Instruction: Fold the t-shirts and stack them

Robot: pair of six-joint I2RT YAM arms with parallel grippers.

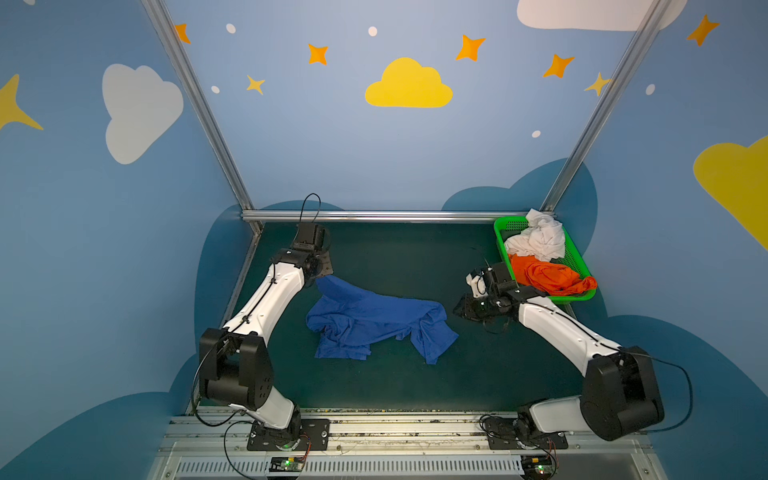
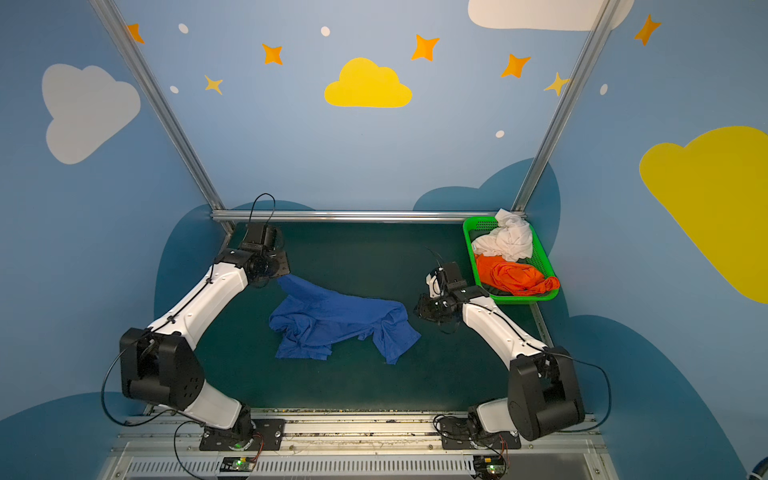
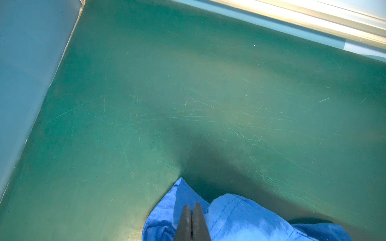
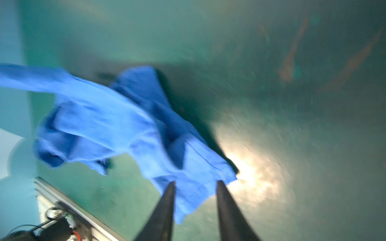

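Scuffed green mat (image 1: 395,257), crumpled blue shirt (image 1: 374,324)

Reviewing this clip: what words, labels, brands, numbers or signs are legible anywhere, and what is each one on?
No text can be read in any view.
blue t-shirt: only plain cloth shows, no print visible.
white t-shirt and orange t-shirt in the green basket: no lettering shows.
Walls: shapes only, such as the yellow cloud; no letters.
circuit board at the front rail: any markings are too small to read.

Motion blur smears the blue shirt (image 4: 117,116) in the right wrist view.
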